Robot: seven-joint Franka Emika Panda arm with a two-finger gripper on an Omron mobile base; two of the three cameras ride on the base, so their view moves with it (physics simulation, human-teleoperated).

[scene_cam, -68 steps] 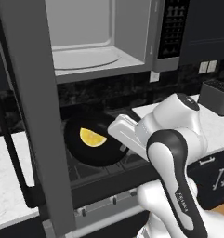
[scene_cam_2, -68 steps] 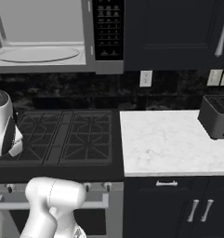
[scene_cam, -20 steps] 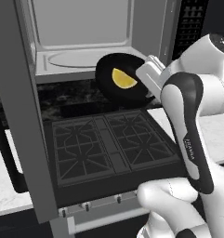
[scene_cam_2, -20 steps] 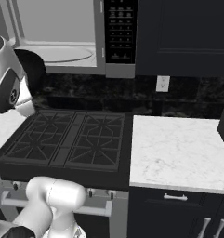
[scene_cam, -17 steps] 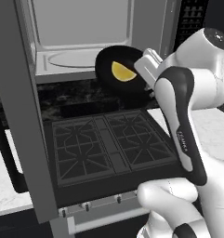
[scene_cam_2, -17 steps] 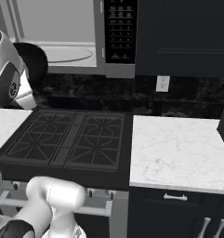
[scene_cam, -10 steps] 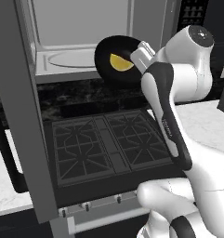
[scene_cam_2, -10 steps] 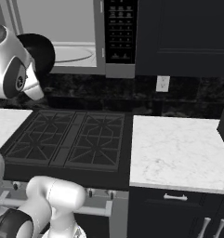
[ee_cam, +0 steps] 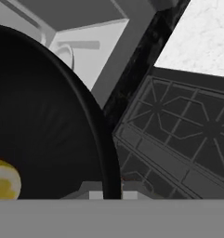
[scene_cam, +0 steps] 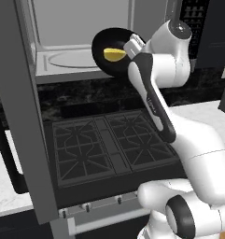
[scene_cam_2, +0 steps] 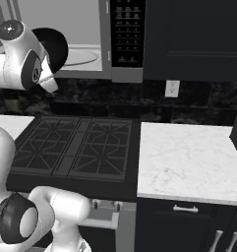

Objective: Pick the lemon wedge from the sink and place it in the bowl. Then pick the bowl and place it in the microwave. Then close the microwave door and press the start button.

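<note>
One open microwave door (scene_cam: 20,116) stands at the far left, swung wide toward the viewer. Right of it, the microwave (scene_cam: 81,42) shows its pale interior and round glass turntable (scene_cam: 72,58). Further right, the gripper (scene_cam: 131,46) is clenched on the right rim of the black bowl (scene_cam: 109,65), holding it tilted in the air at the mouth of the microwave, above the stove (scene_cam: 109,149). The lemon wedge (scene_cam: 113,54) lies inside the bowl. At the far right sits a white marble counter (scene_cam_2: 189,157).
</note>
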